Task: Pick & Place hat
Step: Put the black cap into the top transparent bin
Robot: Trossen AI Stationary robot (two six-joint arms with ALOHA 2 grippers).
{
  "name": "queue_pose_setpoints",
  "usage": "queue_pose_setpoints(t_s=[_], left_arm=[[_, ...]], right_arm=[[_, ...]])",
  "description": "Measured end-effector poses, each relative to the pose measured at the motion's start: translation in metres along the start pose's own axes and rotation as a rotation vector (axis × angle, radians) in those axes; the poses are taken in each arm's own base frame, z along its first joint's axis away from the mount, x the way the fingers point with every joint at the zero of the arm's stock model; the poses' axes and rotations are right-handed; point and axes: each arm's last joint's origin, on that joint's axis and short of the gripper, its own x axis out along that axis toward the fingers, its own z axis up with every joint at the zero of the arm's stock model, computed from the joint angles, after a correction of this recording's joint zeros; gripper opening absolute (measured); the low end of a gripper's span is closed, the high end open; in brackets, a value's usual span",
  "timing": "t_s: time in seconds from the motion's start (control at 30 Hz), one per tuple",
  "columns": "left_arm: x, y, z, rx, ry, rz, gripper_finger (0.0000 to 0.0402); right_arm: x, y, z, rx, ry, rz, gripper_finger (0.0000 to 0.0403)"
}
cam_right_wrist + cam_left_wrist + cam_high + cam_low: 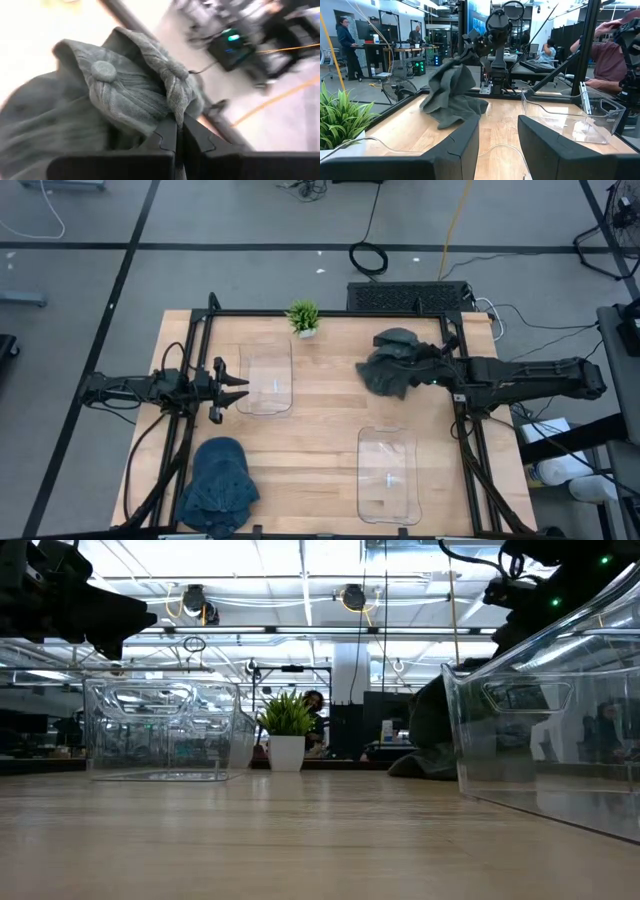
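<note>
grey hat [388, 365] hangs off the table's right rear, only a fold pinched in the clenched right gripper [176, 131]; it may slip. left gripper [236, 389] waits half-open.

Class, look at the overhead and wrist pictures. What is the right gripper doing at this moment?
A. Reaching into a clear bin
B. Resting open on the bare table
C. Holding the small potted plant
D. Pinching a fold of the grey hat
D: the right gripper is shut on a bunched fold of the grey hat, which hangs partly lifted from it in the left wrist view.
</note>
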Motion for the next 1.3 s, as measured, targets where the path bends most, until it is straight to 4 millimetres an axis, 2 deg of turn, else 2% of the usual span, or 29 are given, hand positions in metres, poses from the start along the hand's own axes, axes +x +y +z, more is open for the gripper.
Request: queue_pose_setpoints(t_s=[0.13, 0.3, 0.53, 0.67, 0.77, 0.97, 1.1, 1.3], left_arm=[[0.0000, 0.0000, 0.0000, 0.000, 0.000, 0.000, 0.0145], [0.0000, 0.0000, 0.0000, 0.000, 0.000, 0.000, 0.0145], [0.0000, 0.0000, 0.0000, 0.000, 0.000, 0.000, 0.0145], [0.0000, 0.0000, 0.0000, 0.000, 0.000, 0.000, 0.0145], [0.0000, 0.0000, 0.0000, 0.000, 0.000, -0.001, 0.0145], [0.0000, 0.0000, 0.0000, 0.000, 0.000, -0.001, 0.0145], [0.0000, 0.0000, 0.0000, 0.000, 0.000, -0.001, 0.0145], [0.0000, 0.0000, 0.0000, 0.000, 0.000, -0.001, 0.0145]], right_arm=[[0.0002, 0.0033, -0.0010, -0.003, 0.027, 0.101, 0.0002], [0.0008, 0.0041, -0.0006, -0.011, 0.026, 0.100, 0.0027], [0.0004, 0.0065, -0.0031, 0.013, 0.067, 0.193, 0.0116], [0.0015, 0.0038, -0.0025, 0.014, 0.052, 0.117, 0.0163], [0.0017, 0.0020, -0.0020, 0.016, 0.037, 0.059, 0.0185], [0.0016, 0.0022, -0.0008, 0.026, 0.027, 0.058, 0.0200], [0.0017, 0.0003, 0.0009, 0.045, 0.000, -0.015, 0.0197], [0.0014, 0.0040, 0.0000, 0.060, 0.029, 0.111, 0.0193]])
